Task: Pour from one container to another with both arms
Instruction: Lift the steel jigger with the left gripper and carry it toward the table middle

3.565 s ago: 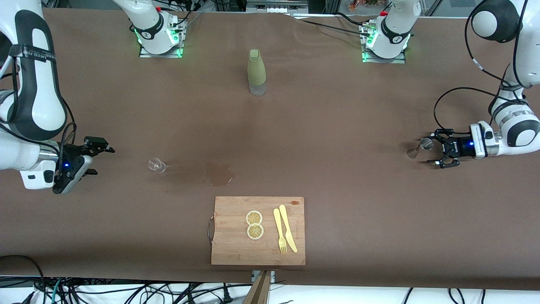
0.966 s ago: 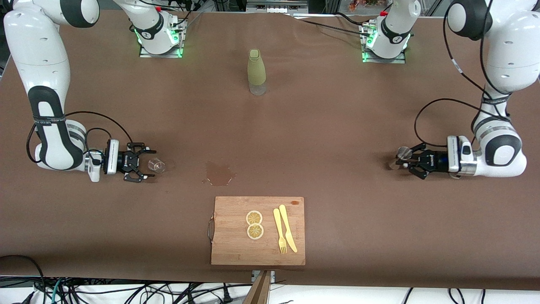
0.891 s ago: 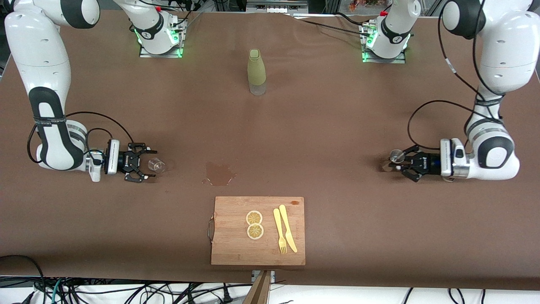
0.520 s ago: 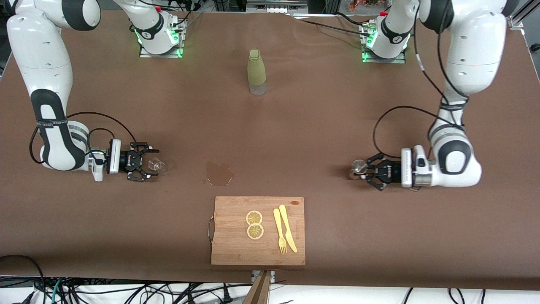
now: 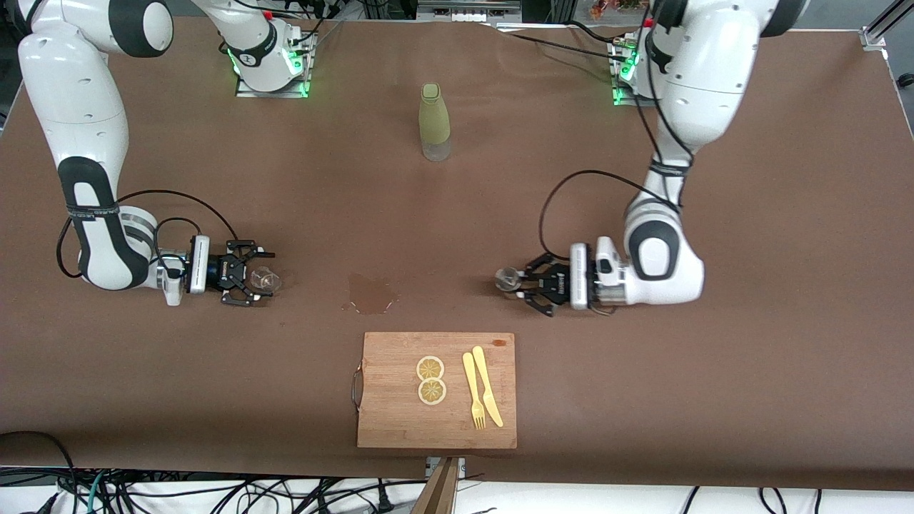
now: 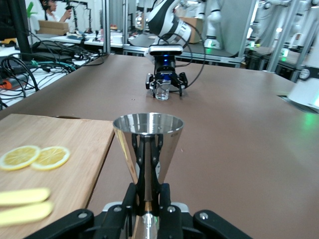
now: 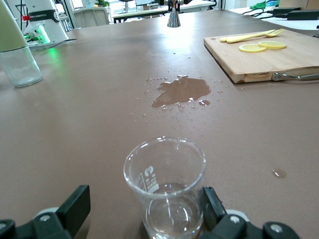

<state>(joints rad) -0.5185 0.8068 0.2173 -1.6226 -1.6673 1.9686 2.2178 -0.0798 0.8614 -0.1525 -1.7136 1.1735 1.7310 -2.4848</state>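
Note:
A small silver jigger point(image 5: 508, 280) stands upright in my left gripper point(image 5: 523, 284), which is shut on its narrow waist, low over the table beside the wooden board's corner. In the left wrist view the jigger point(image 6: 148, 144) rises between the fingers point(image 6: 166, 196). A tiny clear glass cup point(image 5: 266, 280) stands on the table toward the right arm's end. My right gripper point(image 5: 251, 278) is open with one finger on each side of the cup. In the right wrist view the cup point(image 7: 165, 186) sits between the fingers point(image 7: 76, 203), closer to one of them.
A wet puddle point(image 5: 371, 294) lies on the brown cloth between cup and jigger. A wooden cutting board point(image 5: 400, 421) with two lemon slices point(image 5: 430, 380), a yellow fork and knife lies nearer the camera. An olive-green bottle point(image 5: 434, 121) stands between the arm bases.
My left arm has carried the jigger a long way from its end of the table toward the middle. The right gripper has edged slightly further around the cup, still open.

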